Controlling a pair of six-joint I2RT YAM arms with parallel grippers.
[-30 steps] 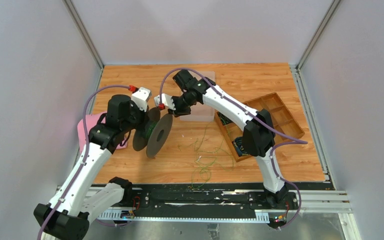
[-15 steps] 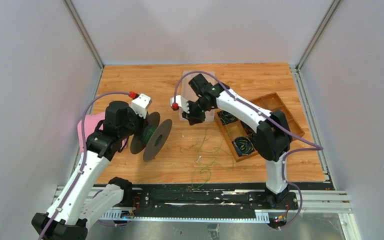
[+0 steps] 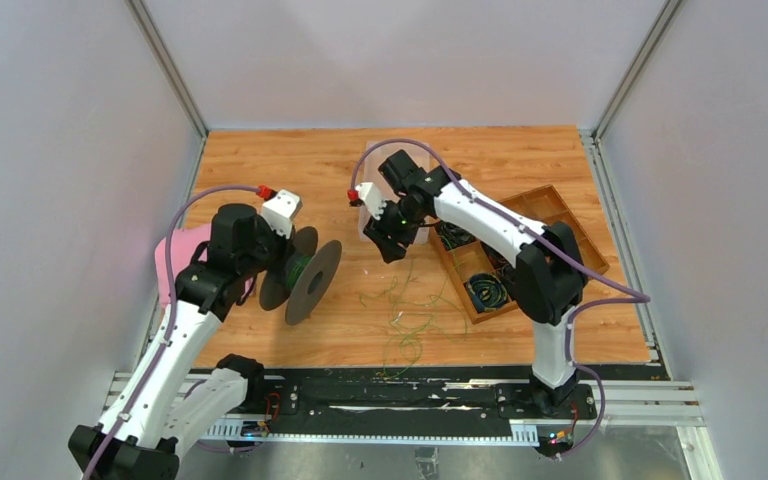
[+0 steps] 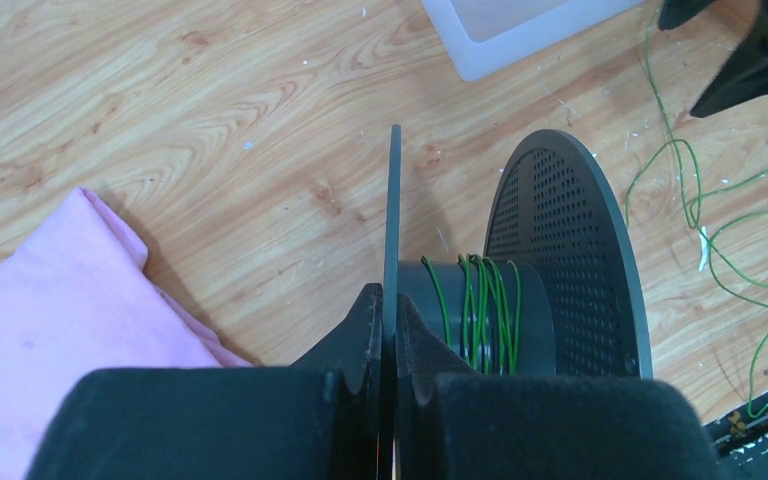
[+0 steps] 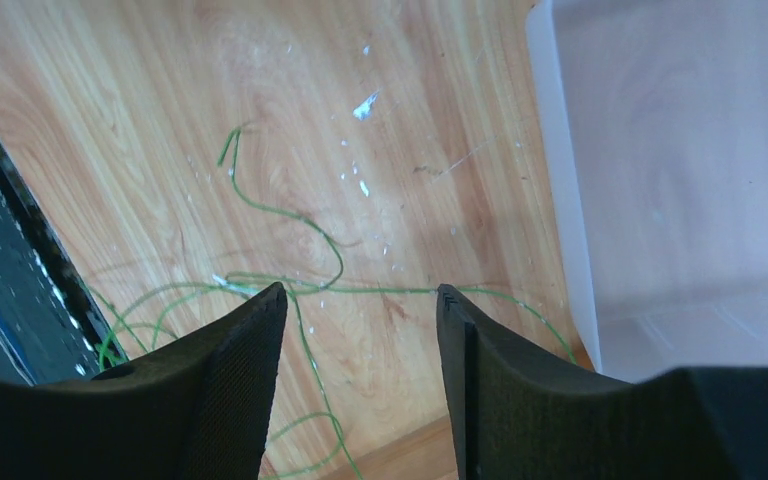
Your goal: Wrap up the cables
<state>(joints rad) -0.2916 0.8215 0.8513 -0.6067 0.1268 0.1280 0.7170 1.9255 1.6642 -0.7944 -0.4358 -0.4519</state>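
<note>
Two grippers, one spool [image 4: 570,250], cables [image 4: 480,310] half loose.
Your left gripper [image 4: 390,300] pinches the spool flange; your right gripper [image 5: 360,292] gapes empty over loose strands.

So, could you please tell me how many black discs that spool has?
2. The edge-on disc sits clamped in the jaws of the left gripper; the perforated disc stands beyond the green cables wound between them. None seems hidden.
</note>
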